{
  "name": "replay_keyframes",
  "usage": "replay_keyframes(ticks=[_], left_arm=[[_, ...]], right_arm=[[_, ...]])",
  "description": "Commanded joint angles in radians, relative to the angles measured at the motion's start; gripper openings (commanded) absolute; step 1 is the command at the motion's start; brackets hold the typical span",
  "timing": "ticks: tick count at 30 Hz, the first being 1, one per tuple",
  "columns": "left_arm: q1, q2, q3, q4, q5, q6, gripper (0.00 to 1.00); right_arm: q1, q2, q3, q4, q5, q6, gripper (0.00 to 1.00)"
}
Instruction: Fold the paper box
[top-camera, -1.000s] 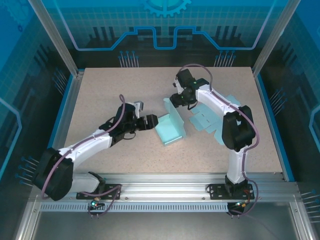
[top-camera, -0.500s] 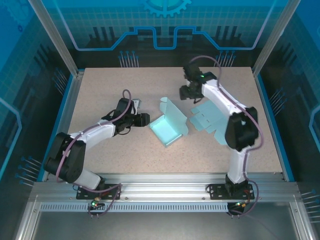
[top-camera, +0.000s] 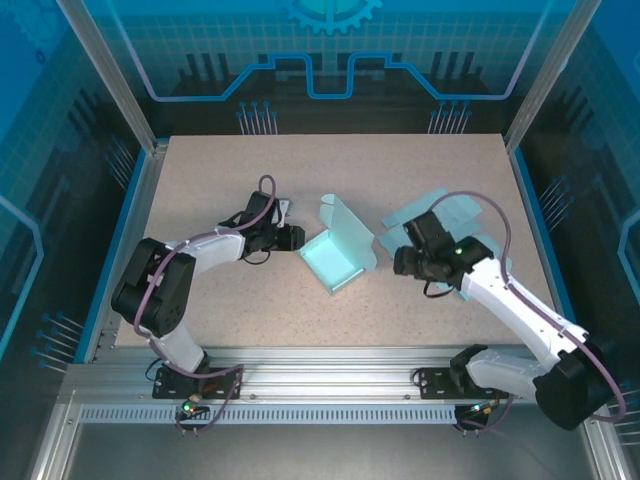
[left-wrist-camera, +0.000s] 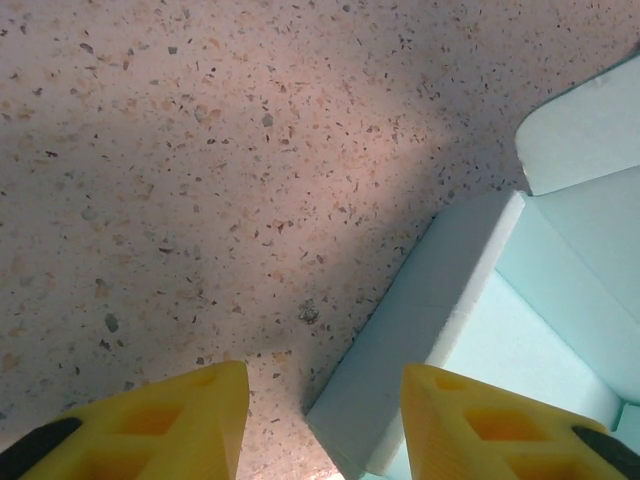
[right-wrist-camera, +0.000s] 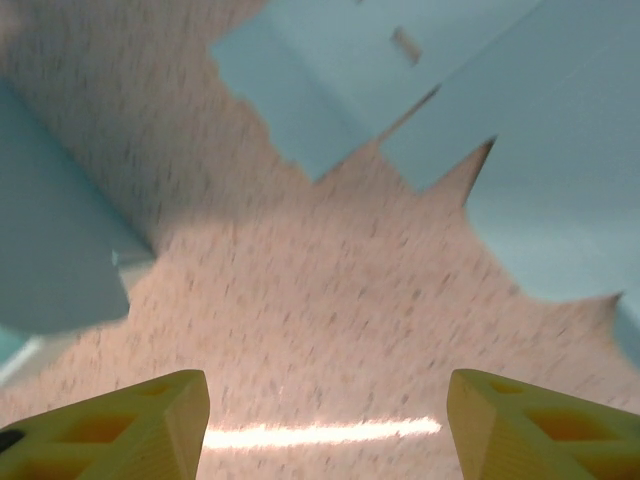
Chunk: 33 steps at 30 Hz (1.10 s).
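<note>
Left wrist view shows your left gripper hard against the paper box, jaws parted and empty, straddling the box's near corner wall. Your right gripper stands beyond the box's opposite side, partly open and empty; the left is nearer.

Paper box on table, flat sheet right of it

I work in a lab test cell: blue gear-printed panels behind my speckled table, aluminium rails along its near edge.
</note>
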<state>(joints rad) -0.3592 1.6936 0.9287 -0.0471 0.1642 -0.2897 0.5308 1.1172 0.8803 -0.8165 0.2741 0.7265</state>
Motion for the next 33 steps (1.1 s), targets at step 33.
replay_keyframes(ticks=[33], left_arm=[[-0.204, -0.421, -0.126, -0.11, -0.186, -0.005, 0.6]], right_arm=[[-0.01, 0.213, 0.164, 0.07, -0.015, -0.343, 0.72]])
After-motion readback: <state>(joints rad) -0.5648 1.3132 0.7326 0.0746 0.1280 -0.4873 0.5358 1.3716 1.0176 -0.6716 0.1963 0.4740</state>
